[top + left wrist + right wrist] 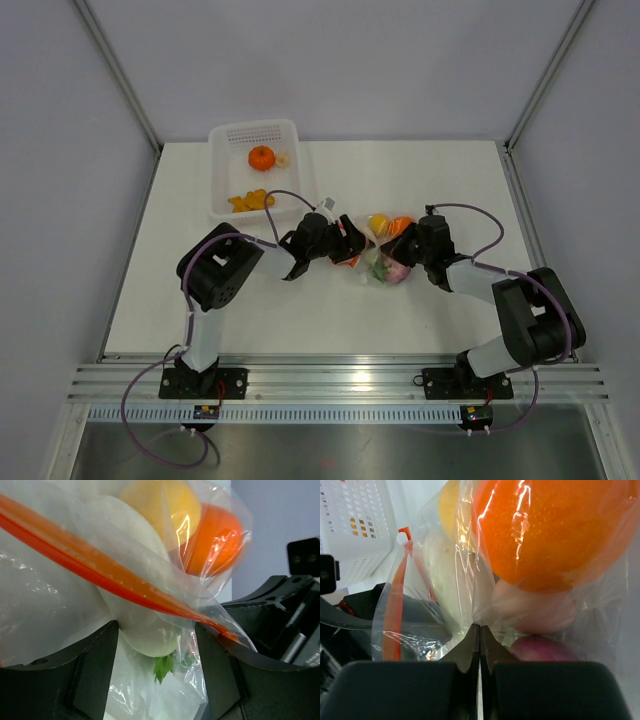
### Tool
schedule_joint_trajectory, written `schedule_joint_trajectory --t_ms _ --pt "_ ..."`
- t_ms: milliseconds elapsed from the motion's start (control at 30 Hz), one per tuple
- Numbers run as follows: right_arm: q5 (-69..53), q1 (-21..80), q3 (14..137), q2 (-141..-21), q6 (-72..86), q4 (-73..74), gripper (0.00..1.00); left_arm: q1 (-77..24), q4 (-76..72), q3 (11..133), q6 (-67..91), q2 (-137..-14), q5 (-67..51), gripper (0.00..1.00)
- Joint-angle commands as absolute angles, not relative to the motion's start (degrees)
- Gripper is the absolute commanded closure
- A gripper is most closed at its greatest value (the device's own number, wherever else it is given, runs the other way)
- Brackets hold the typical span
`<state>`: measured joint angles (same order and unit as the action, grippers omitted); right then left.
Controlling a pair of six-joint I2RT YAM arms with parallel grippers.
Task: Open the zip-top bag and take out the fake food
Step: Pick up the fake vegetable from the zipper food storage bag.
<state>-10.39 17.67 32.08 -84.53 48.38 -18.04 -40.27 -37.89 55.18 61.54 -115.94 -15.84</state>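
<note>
Quick status: zip-top bag (375, 268) sits mid-table (300, 310), slung between the two hands and packed w/ fake food (380, 224).

Left hand (156, 632): jaws stand well apart, nothing squeezed afaict. The bag bulges into the gap, and a white radish piece (145, 605) w/ a little green leaf (161, 667) sits right between the fingers (95, 665). The red-orange zipper strip (100, 565) runs diagonally across that view and ends over the right-side finger. Behind it, inside the plastic, are a yellow ball (160, 505) and an orange ball (212, 540).

Right hand (479, 630): clamped fully together, w/ a fold of the bag film pinched in the seam. Right above the pinch is the big orange piece, then a pale pinkish piece (535, 610) and a purple onion-looking one (545, 650), all inside the bag.

White perforated basket (255, 133) is at the far left of the table, well apart from the bag. It has an orange tangerine-ish thing (261, 157) and some yellow bits (250, 201) in it.
</note>
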Motion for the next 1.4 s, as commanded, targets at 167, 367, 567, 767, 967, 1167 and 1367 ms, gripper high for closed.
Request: schedule_joint_trajectory --t_ms 167,367,567,767,967,1167,1367 --pt "-7.0 20.6 36.9 -88.2 45.4 -14.2 1.0 -41.7 -34.2 58.6 58.5 -117.6 -14.9 0.34" --pt "-7.2 22.0 40.0 -92.5 44.4 -13.7 1.0 -42.0 -32.5 60.5 58.2 -119.5 -15.2 0.34" --pt "-16.2 22.1 39.8 -95.5 44.8 -19.1 1.0 -42.4 -31.6 61.7 57.8 -120.1 -15.5 0.34" --pt "-16.4 22.1 38.0 -91.0 44.1 -18.5 1.0 -42.4 -30.3 62.0 57.0 -119.2 -15.7 0.35" --pt "-2.6 22.1 34.8 -79.6 43.7 -13.0 1.0 -42.2 -30.1 60.2 56.5 -117.2 -14.0 0.36" --pt "3.0 22.1 27.9 -66.9 45.2 -15.0 1.0 -41.6 -33.2 57.7 57.8 -114.9 -12.7 0.32" --pt "4.0 22.1 26.2 -64.9 45.4 -15.0 1.0 -41.6 -34.3 57.6 59.2 -115.8 -12.9 0.32"
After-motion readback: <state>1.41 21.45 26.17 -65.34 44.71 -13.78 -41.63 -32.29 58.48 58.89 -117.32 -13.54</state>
